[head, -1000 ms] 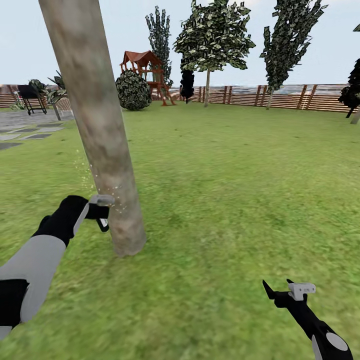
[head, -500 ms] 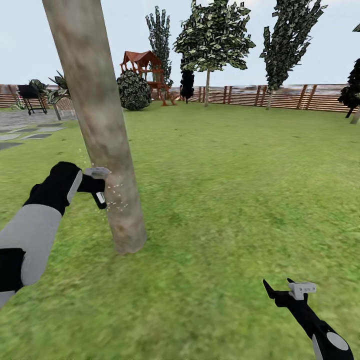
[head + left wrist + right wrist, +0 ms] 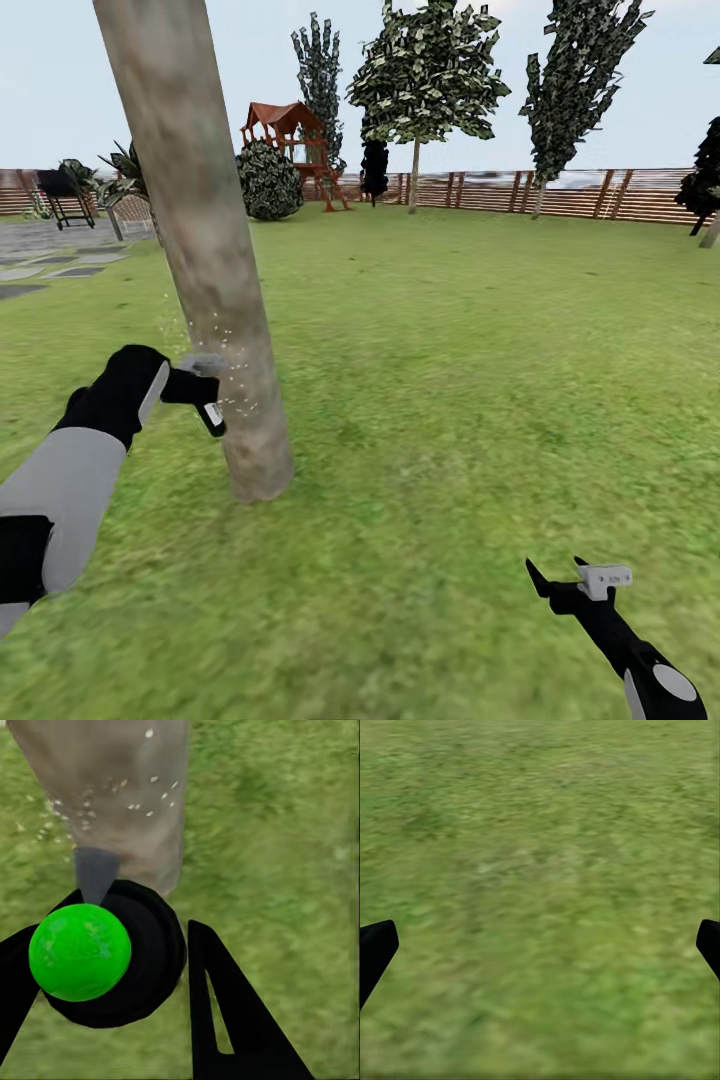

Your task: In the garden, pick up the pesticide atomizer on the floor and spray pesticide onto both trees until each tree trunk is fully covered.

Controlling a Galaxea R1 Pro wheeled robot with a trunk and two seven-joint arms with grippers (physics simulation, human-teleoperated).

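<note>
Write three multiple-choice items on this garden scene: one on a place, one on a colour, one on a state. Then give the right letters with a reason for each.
1. Where do the white pesticide specks show?
A. On the tree trunk by the left pincer
B. On the fence
C. On the grass below the right pincer

2. What colour is the round spot on the pesticide atomizer in the left wrist view?
A. Red
B. Green
C. Yellow

3. How do the right pincer's fingers stand?
A. Shut on the atomizer
B. Shut on nothing
C. Spread apart, holding nothing

Key: 1 A, specks dot the trunk beside the atomizer. 2 B, the ball is bright green. 3 C, the right wrist view has the fingertips at opposite edges with bare grass between.
</note>
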